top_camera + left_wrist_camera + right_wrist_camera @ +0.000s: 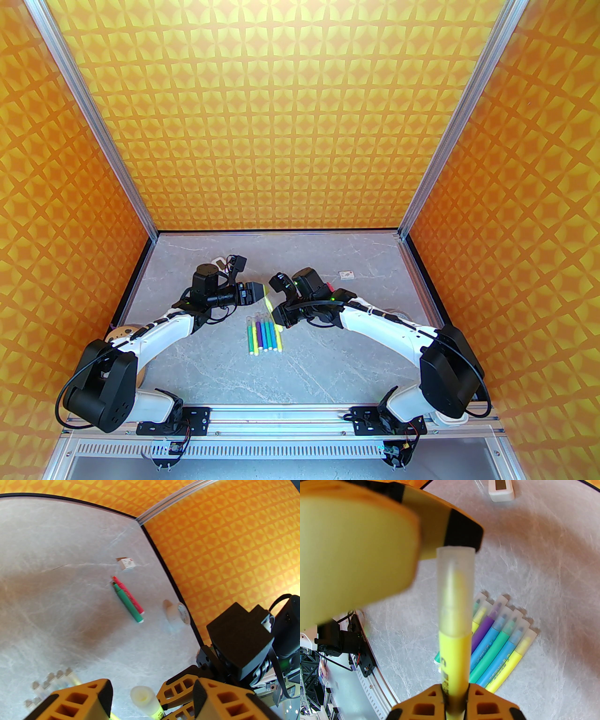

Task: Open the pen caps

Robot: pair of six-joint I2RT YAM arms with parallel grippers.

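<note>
the grey marbled bench carries everything, and both arms reach in from its near edge to meet above the middle. the right arm's black wrist housing crowds in close beside the left tool.

the right tool is clamped tight on the barrel of a yellow pen, held off the bench and pointing toward the left arm. the left tool stands partly wide around that pen's cap, one finger on either side. in the left wrist view there is a gap on both sides of the cap. in the right wrist view one black fingertip pad sits right at the cap's end; whether it touches i cannot tell. the cap is on the pen.

a white tape roll sits near the bench's right edge. below the held pen a row of capped pens lies side by side, touching, caps pointing away from the arm bases. near the tape roll a green pen and a pink pen lie against each other with bare tips. a small white box lies just beyond them.
</note>
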